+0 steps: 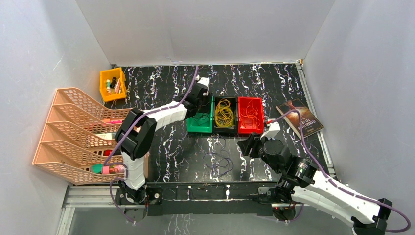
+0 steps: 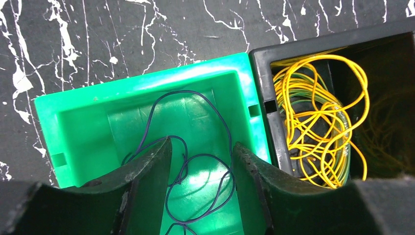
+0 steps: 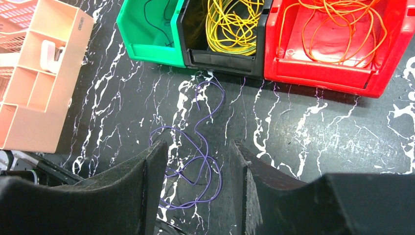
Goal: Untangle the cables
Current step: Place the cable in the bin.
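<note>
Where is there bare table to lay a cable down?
The tabletop behind the green bin, black bin and red bin is bare. In front it's crowded: a purple cable lies between the left arm and right arm.

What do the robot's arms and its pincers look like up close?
Each arm, left arm and right arm, alternates white shells with chunky black joints, and a thick purple cord trails along it. The left gripper and right gripper each have two broad, curved, matte black fingers with scuffed edges.
</note>
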{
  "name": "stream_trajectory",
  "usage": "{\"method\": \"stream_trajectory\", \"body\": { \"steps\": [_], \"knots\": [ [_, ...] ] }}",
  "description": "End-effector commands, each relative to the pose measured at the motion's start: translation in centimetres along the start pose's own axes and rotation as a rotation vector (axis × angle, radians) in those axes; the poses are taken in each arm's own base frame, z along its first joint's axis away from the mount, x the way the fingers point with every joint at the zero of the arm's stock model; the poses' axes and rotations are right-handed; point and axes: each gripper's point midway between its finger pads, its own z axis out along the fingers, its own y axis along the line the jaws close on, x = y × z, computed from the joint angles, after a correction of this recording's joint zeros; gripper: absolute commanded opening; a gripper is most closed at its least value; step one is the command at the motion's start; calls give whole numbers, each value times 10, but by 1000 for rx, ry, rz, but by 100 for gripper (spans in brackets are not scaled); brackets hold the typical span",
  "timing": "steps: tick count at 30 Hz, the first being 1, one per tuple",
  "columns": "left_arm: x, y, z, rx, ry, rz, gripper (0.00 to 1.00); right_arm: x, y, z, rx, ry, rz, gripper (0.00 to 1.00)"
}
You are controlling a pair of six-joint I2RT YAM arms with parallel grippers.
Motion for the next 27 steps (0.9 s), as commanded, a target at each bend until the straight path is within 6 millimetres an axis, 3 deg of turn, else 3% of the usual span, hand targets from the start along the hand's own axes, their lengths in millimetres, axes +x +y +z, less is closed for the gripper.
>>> {"method": "stream_trajectory", "body": {
  "steps": [1, 9, 18, 22, 27],
  "knots": [
    [-50, -1, -34, 1, -117, -6, 49, -19, 15, -1, -49, -60, 30, 58],
    [-54, 7, -48, -26, -139, 3, 50, -19, 16, 0, -52, -57, 24, 58],
    [-75, 7, -93, 11, -204, 17, 52, -18, 21, 6, -58, -47, -1, 58],
    [-66, 9, -118, 44, -191, 41, 55, -9, 20, 14, -33, -5, -18, 60],
    [-39, 5, -148, 149, -182, 59, 62, 10, 20, 29, 11, 91, -47, 62]
  ]
}}
